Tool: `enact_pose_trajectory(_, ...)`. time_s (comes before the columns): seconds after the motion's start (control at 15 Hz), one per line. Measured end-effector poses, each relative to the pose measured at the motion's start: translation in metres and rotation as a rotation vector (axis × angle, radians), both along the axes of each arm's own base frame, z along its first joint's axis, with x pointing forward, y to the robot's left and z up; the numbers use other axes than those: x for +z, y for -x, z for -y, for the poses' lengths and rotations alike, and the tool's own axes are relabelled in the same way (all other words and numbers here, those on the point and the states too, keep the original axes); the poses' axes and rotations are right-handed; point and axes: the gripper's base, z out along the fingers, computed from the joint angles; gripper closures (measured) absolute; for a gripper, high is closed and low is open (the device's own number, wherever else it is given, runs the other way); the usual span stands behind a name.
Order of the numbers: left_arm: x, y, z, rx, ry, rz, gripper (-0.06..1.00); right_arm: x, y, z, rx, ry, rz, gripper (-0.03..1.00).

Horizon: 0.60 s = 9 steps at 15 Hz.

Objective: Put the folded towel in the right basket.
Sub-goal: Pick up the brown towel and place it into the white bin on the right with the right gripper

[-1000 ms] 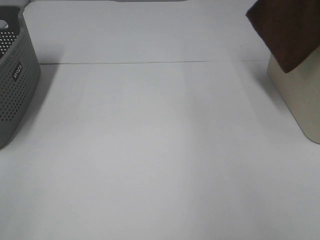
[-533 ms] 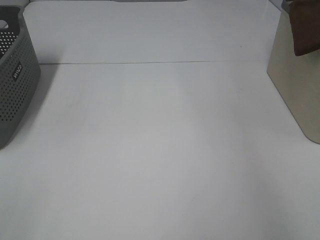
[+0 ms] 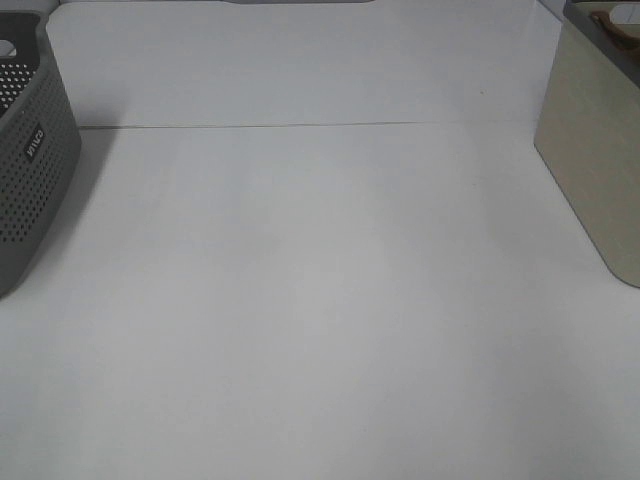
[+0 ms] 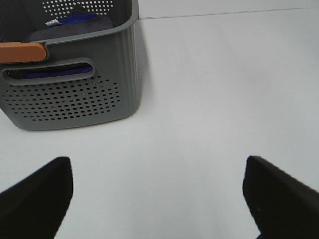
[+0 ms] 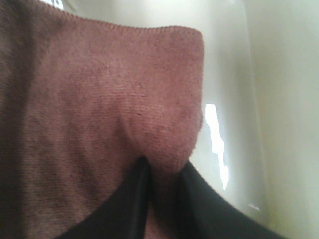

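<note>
The folded towel (image 5: 99, 109) is reddish-brown and fills most of the right wrist view. My right gripper (image 5: 162, 194) is shut on its edge, and the two black fingers pinch a fold of cloth. The pale inner wall of the right basket (image 5: 259, 99) is close behind the towel. In the exterior high view the right basket (image 3: 595, 170) is beige and stands at the right edge; a bit of the towel shows inside its rim, and the right gripper does not show there. My left gripper (image 4: 159, 199) is open and empty above the bare table.
A grey perforated basket (image 3: 30, 150) stands at the left edge of the table. In the left wrist view this grey basket (image 4: 75, 94) holds purple and grey cloth, with an orange piece at its rim. A thin seam (image 3: 300, 125) crosses the white table.
The towel, hanging over the right basket's near corner a second ago, moved down into the basket. The left arm has not moved.
</note>
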Motion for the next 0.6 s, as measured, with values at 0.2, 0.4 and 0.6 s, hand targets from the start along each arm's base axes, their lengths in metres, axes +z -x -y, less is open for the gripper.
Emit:
enact_pose_trajectory(0.2, 0.0000, 0.0000, 0.0000, 0.000, 0.000, 0.000, 0.07, -0.0016, -0.0031, 0.0041, -0.044, 0.025, 0.027, 0.70)
enact_pose_trajectory(0.4, 0.0000, 0.0000, 0.0000, 0.000, 0.000, 0.000, 0.07, -0.0016, -0.0030, 0.0041, -0.054, 0.020, 0.028, 0.39)
enact_pose_trajectory(0.6, 0.0000, 0.0000, 0.0000, 0.000, 0.000, 0.000, 0.07, 0.0011, 0.0006, 0.0031, -0.057, 0.013, 0.005, 0.27)
